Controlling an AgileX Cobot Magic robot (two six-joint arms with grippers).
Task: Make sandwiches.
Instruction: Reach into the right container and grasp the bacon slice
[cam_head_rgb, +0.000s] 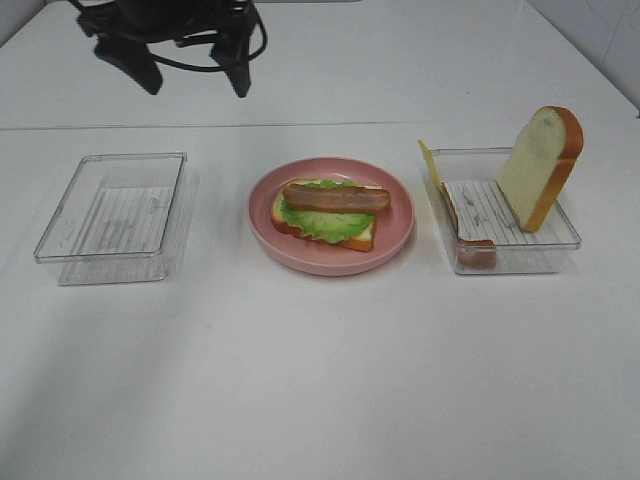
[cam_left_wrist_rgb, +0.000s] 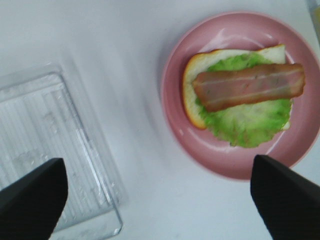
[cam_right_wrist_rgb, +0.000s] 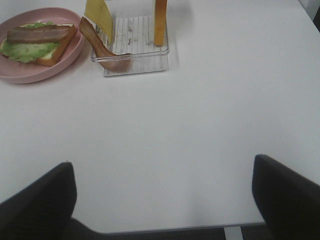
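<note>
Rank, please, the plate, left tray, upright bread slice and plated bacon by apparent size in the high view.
1. left tray and plate, too alike to separate
2. upright bread slice
3. bacon

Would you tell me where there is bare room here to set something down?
The white table in front is bare, as are the gaps beside the pink round plate. The left clear plastic tray is empty. The right clear tray is crowded with a white bread slice, yellow cheese and brown bacon.
</note>
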